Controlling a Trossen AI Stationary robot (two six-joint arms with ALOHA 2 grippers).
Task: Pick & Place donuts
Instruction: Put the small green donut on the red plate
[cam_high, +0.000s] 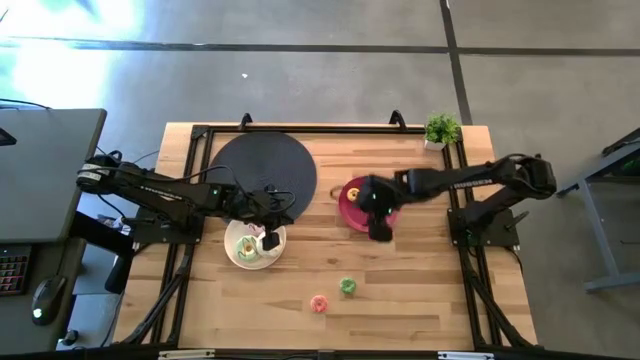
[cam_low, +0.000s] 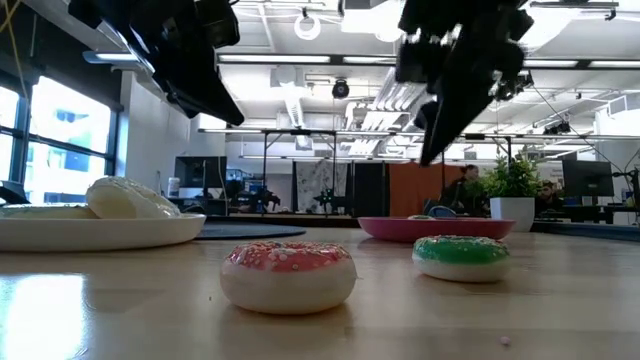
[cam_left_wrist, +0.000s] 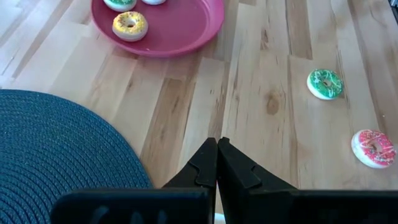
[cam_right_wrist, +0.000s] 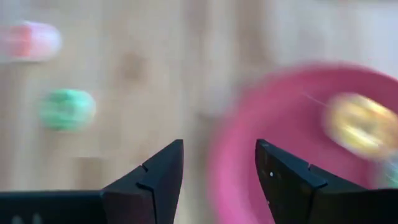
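A pink-iced donut (cam_high: 319, 303) and a green-iced donut (cam_high: 347, 286) lie flat on the bare wood near the table's near edge; the low view shows them too, pink (cam_low: 288, 275) and green (cam_low: 461, 257). A yellow-iced donut (cam_left_wrist: 130, 25) and two more at its far rim lie in the pink plate (cam_high: 352, 212). The white plate (cam_high: 240, 258) holds a pale donut (cam_low: 130, 198). My left gripper (cam_left_wrist: 216, 149) is shut and empty, above the round dark mat's edge next to the white plate. My right gripper (cam_right_wrist: 219, 158) is open and empty, above the pink plate's near rim.
The round dark mat (cam_high: 262, 170) covers the far left of the table. A small potted plant (cam_high: 441, 130) stands at the far right corner. A black frame rail runs round the table edges. Bare wood lies between the two plates and round the loose donuts.
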